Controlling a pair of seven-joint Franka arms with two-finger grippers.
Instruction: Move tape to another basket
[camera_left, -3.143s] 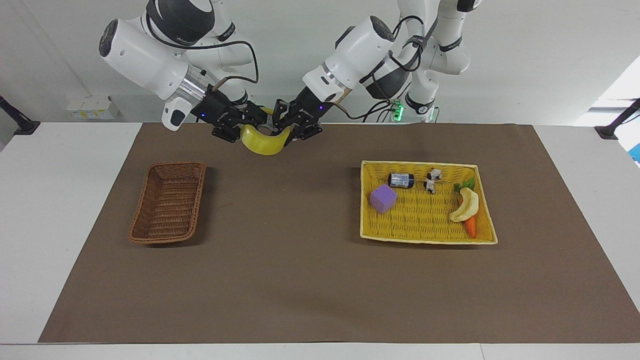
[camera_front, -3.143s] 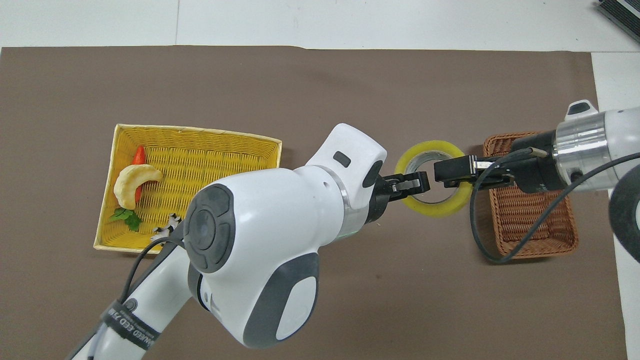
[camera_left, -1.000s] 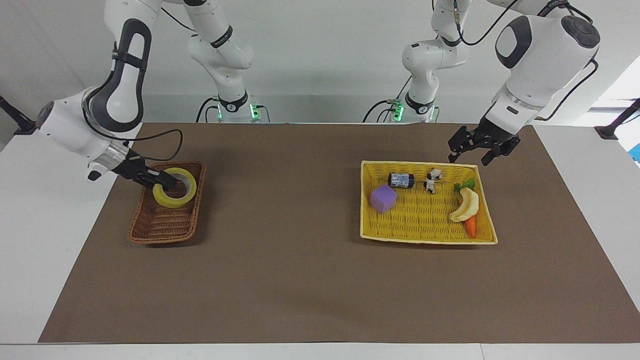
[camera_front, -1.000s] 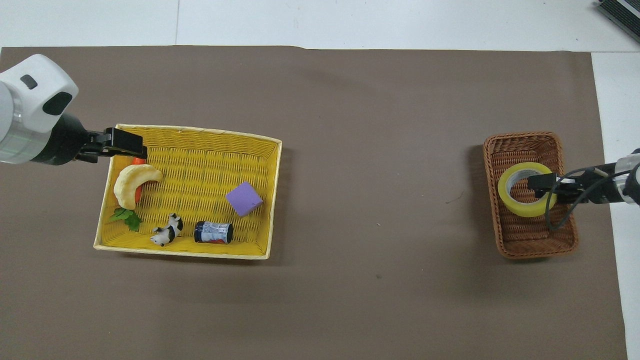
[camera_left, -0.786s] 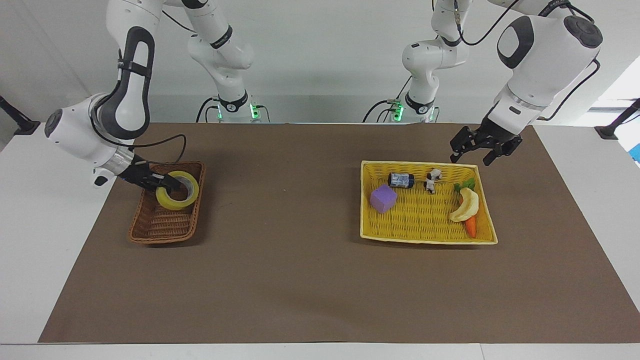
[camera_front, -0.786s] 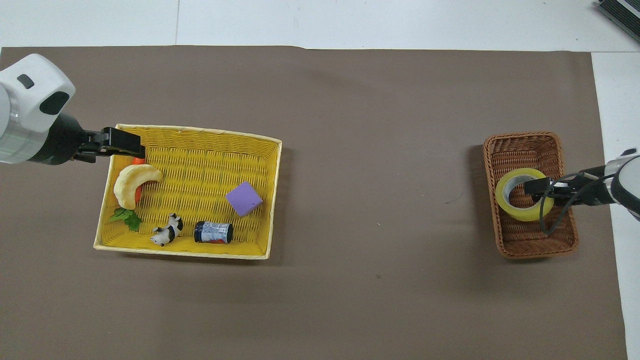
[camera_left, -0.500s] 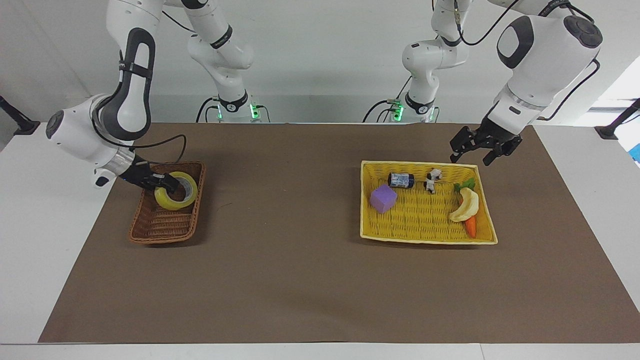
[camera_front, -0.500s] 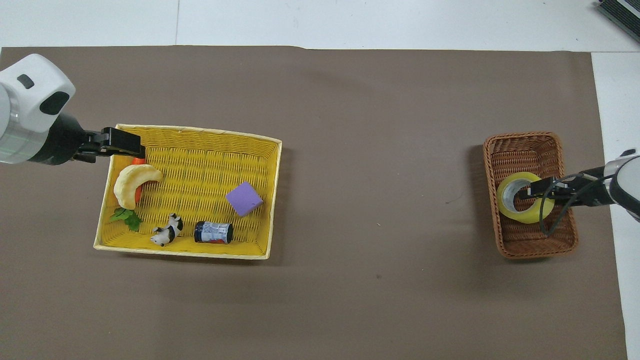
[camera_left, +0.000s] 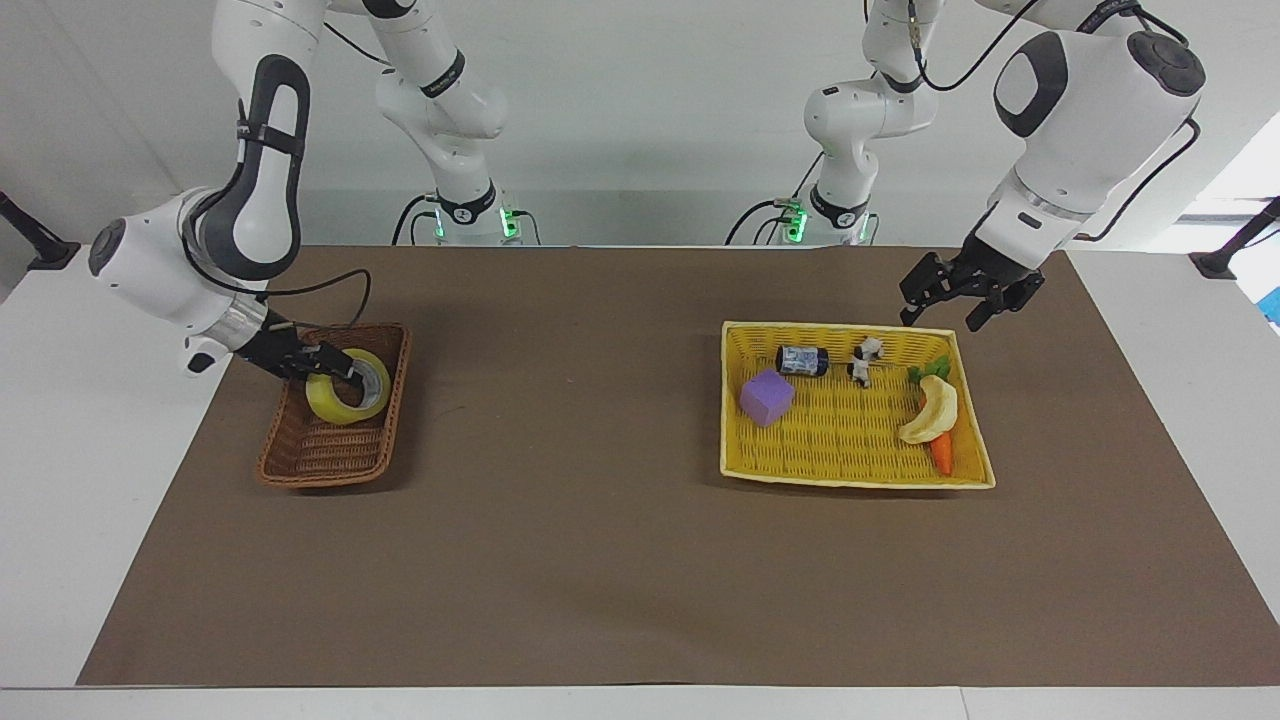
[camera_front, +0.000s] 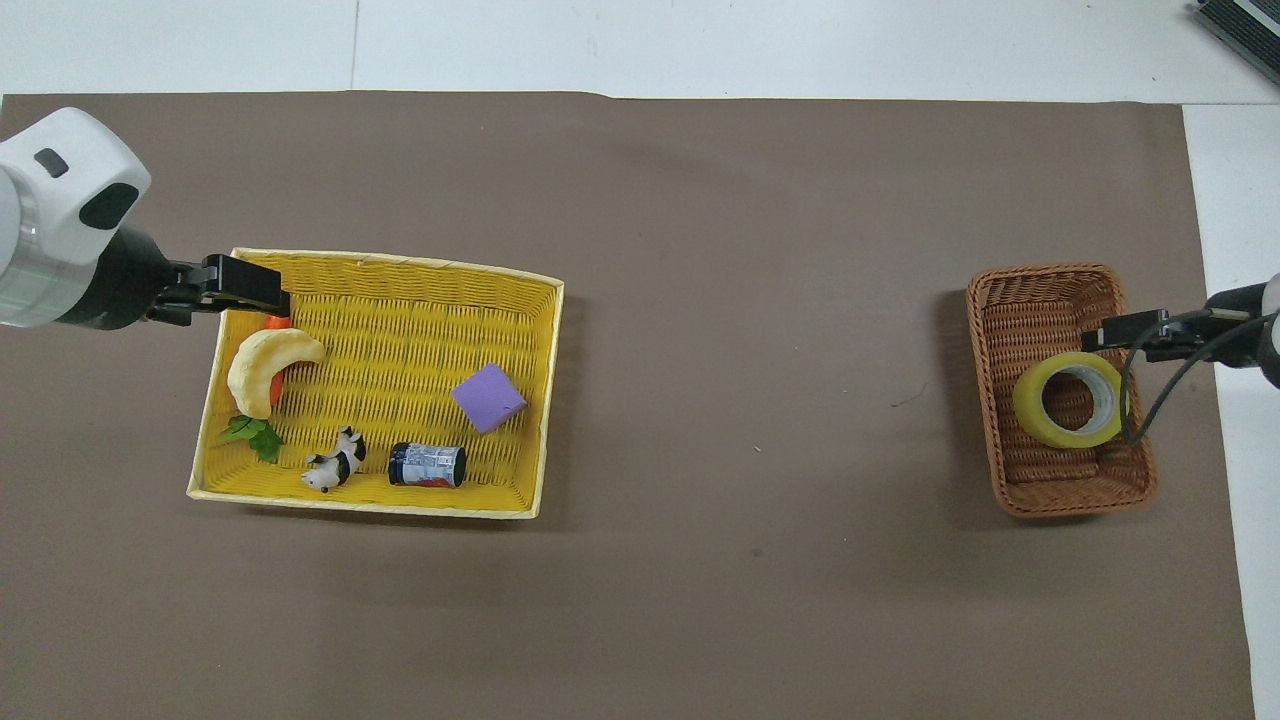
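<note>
We see the tape (camera_front: 1070, 399) lying inside the brown wicker basket (camera_front: 1010, 300), leaning against the wall on the side away from the yellow tray basket (camera_front: 545, 400), at the right arm's end of the table. Half a second ago the right gripper (camera_left: 322, 362) had a finger through the roll's grey core; now, in the overhead view, its fingers have slid clear and sit over the basket's rim beside the roll, spread apart and holding nothing. In the facing view the gripper sits close enough to the roll that we cannot tell whether a fingertip still brushes it. The roll itself has shifted slightly as the fingers left, settling lower in the basket with its open core turned up. We judge that the release is made and the move is essentially complete: what remains is for the right arm to lift away without catching the roll or the wicker edge. The left gripper (camera_left: 958, 296) waits with its fingers spread and empty over a corner of the yellow tray basket far from its own base, where it was a second ago; the purple cube (camera_left: 767, 396), the small can (camera_left: 802, 361), the cow figure (camera_left: 864, 361), the banana (camera_left: 933, 410) and the carrot (camera_left: 942, 455) lie undisturbed in that tray.
</note>
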